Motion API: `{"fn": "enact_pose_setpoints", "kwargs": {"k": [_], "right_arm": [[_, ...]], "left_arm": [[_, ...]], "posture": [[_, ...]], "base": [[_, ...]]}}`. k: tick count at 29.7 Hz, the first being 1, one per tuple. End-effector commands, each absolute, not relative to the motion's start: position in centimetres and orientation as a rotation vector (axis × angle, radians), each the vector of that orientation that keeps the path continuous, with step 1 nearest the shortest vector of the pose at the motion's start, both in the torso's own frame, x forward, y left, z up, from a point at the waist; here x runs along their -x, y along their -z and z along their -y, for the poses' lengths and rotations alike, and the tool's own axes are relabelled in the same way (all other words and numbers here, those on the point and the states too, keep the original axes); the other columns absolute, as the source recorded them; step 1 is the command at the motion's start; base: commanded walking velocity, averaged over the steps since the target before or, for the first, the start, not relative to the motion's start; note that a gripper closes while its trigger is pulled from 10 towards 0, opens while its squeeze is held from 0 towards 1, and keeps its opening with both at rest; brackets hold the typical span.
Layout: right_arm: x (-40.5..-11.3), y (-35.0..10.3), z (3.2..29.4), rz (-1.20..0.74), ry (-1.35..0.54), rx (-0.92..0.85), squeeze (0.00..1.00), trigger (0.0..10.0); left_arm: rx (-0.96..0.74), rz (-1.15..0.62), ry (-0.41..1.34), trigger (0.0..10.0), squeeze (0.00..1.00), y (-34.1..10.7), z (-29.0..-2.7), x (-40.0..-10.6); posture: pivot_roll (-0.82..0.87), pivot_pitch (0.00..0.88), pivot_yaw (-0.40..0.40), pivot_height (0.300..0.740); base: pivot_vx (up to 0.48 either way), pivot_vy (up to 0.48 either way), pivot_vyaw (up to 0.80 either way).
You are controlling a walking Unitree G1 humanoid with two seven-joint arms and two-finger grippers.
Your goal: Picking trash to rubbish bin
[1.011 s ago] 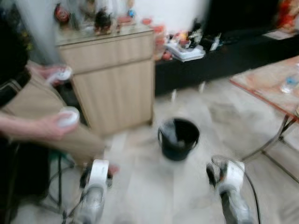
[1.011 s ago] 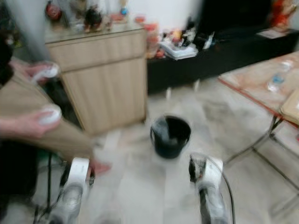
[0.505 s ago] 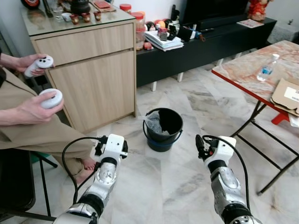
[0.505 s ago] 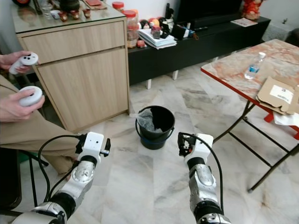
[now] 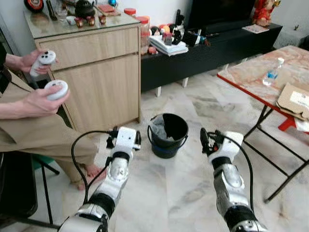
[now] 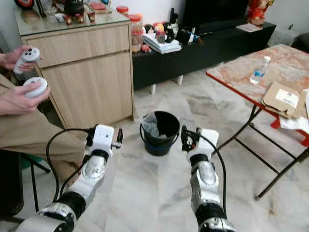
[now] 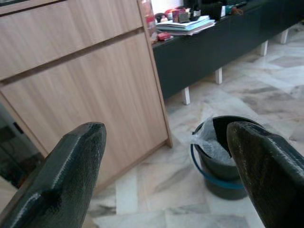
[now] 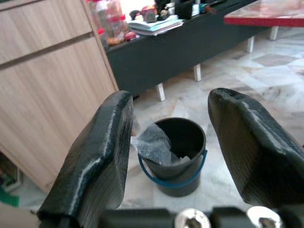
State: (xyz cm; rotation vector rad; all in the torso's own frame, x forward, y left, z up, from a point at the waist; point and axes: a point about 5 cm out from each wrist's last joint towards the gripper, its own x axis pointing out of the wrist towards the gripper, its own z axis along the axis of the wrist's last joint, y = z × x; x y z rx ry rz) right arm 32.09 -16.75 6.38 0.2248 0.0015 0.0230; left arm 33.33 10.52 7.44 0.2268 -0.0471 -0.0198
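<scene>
Wooden cabinet [image 5: 99, 72], folding table [image 5: 251, 77], perhaps a water bottle [image 5: 272, 72].

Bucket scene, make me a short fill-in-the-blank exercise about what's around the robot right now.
1. The black bucket stands on the ____ floor.
2. Both the left gripper and the right gripper have their fingers ____.
3. A clear water bottle stands on the folding ____.
4. The seated person holds two white ____.

Missing words: marble; open; table; controllers
</scene>
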Motion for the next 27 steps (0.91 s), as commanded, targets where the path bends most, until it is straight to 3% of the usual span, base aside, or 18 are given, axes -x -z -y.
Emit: {"fn": "enact_pose_setpoints", "kwargs": {"k": [1, 18, 27], "right_arm": [[-32.4, -7.1, 16.8, 0.024, -0.019, -0.224, 0.00, 10.0], [-32.3, -6.8, 16.4, -0.001, -0.013, -0.217, 0.00, 10.0], [-30.6, -4.2, 20.0, -0.118, 0.063, -0.099, 0.00, 10.0]], "left_arm": [[-0.217, 0.070, 0.012, 10.0, 0.00, -7.9, -10.3, -33.5], [-0.235, 0.030, -0.023, 10.0, 0.00, -7.2, -11.9, -33.3], [-0.315, -0.068, -0.020, 10.0, 0.00, -4.0, -14.6, -31.1]], "posture": [[0.06, 0.000, -0.080, 0.740], [0.06, 0.000, -0.081, 0.740], [0.06, 0.000, -0.078, 0.740]], "base": [[0.000, 0.000, -0.80], [0.000, 0.000, -0.80], [0.000, 0.000, -0.80]]}}
